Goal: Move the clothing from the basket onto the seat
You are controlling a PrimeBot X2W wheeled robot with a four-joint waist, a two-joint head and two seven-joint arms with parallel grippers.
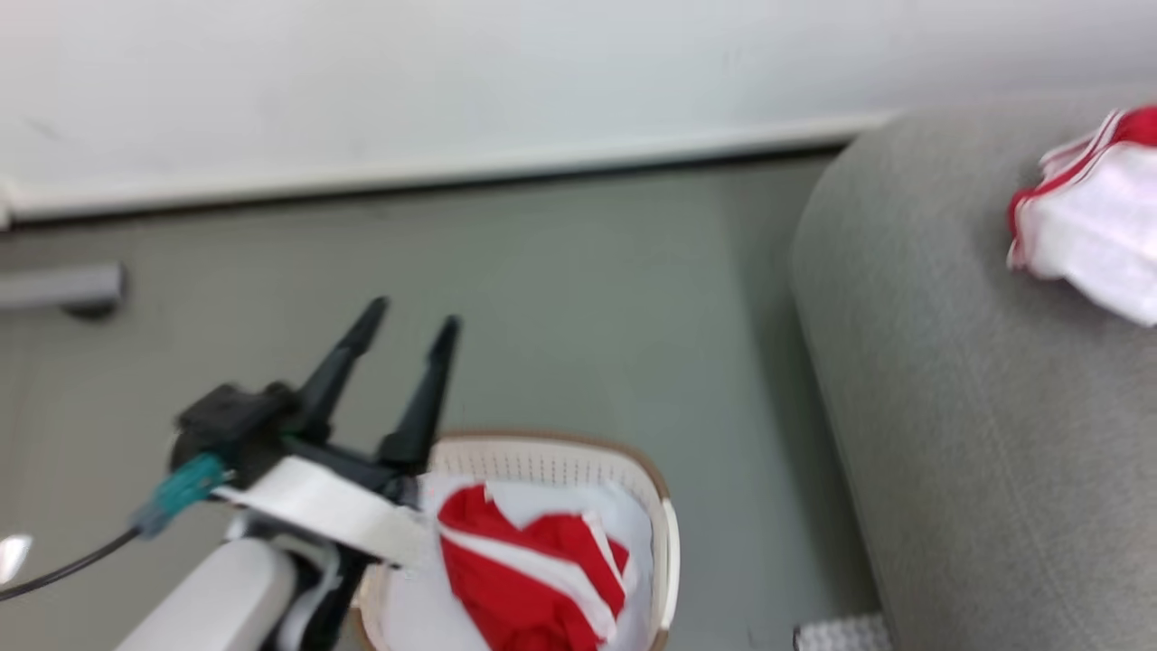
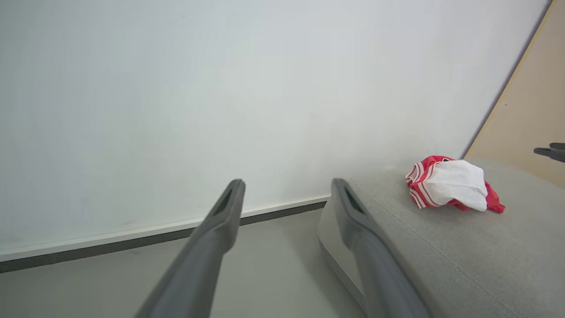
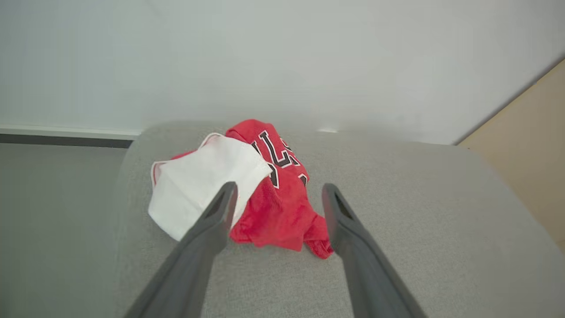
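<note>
Clothing (image 3: 282, 212), bright red soft sports fabric with white panels, lies on the large grey upholstered seat (image 3: 419, 212) just beyond my right gripper (image 3: 279, 189), jaws wide open and empty; pulling back low could snag it and drag it off.

A: What's lost in the head view?
B: Everything's soft with blur. The basket (image 1: 664, 533) runs off the bottom edge, its left rim behind the left gripper (image 1: 413, 312) and its arm. The red-and-white garment (image 1: 1085, 226) is clipped at the right.
A: The grey bar (image 1: 59, 287), far left?
B: Too blurred to name. In the right wrist view the garment's black lettering (image 3: 276, 155) is half folded away.
</note>
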